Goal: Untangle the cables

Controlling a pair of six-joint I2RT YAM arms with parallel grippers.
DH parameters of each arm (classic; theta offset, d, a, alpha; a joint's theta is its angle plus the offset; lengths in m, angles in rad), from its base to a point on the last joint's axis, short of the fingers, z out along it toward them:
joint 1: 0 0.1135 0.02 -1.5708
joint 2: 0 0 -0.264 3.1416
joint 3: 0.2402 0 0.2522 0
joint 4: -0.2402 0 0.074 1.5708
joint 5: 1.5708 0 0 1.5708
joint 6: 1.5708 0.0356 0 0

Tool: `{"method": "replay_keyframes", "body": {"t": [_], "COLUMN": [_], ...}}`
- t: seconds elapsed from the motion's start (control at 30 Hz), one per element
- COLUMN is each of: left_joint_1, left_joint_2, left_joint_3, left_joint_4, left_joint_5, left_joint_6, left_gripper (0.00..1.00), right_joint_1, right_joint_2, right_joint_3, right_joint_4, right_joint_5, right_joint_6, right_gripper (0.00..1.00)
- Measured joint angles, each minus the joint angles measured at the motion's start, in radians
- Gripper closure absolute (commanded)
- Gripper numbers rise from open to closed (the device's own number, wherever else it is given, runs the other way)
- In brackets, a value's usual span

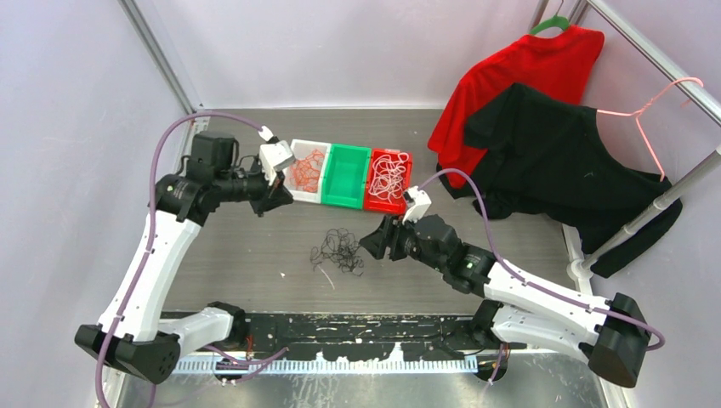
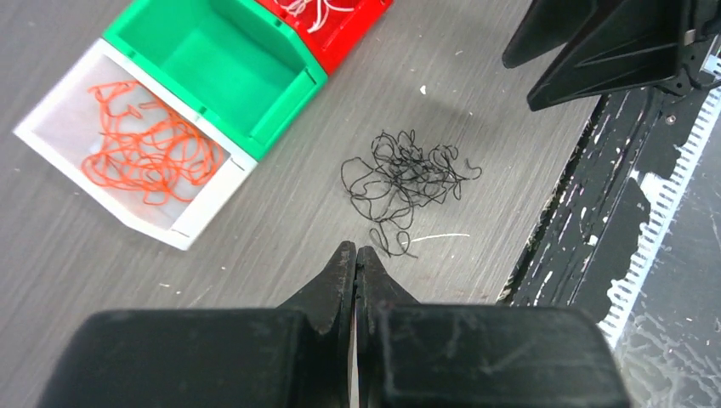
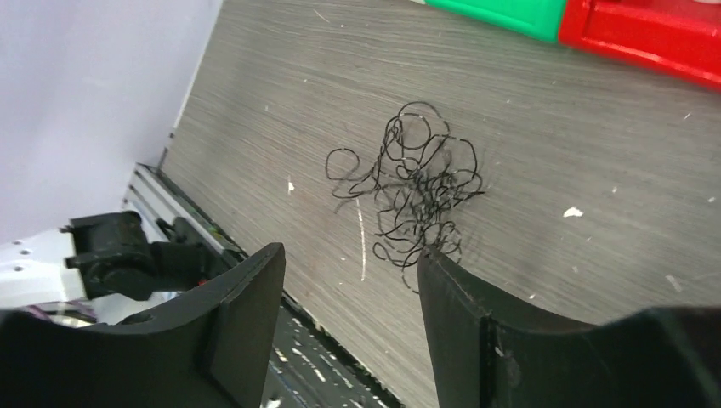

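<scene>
A clump of black cables (image 1: 337,251) lies on the grey table, also in the left wrist view (image 2: 406,177) and the right wrist view (image 3: 414,183). One loose white strand (image 2: 442,237) lies beside it. Orange cables (image 1: 308,171) fill the white bin (image 1: 304,146). White cables (image 1: 388,178) fill the red bin (image 1: 411,161). The green bin (image 1: 344,176) between them holds nothing. My left gripper (image 1: 278,195) is shut and empty, by the white bin. My right gripper (image 1: 371,240) is open and empty, just right of the black clump.
A red shirt (image 1: 527,64) and a black shirt (image 1: 553,157) hang on a rail at the back right, the black one on a pink hanger (image 1: 659,110). A black strip (image 1: 340,327) runs along the table's near edge. Purple walls close in the left and back.
</scene>
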Motion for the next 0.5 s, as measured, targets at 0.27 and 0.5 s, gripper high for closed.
{"method": "replay_keyframes", "body": {"t": [0.27, 0.5], "left_joint_1": [0.000, -0.060], "left_joint_2": [-0.049, 0.002], "left_joint_3": [0.016, -0.208], "left_joint_4": [-0.082, -0.075], "left_joint_5": [-0.003, -0.035], "left_joint_6": [0.131, 0.119], "left_gripper": [0.57, 0.31], "right_joint_1": [-0.002, -0.002], "right_joint_2": [0.185, 0.245], "right_joint_3": [0.235, 0.237], "right_joint_4": [-0.036, -0.029], "right_joint_5": [-0.003, 0.064], "right_joint_6": [-0.225, -0.290], "right_gripper": [0.33, 0.34]}}
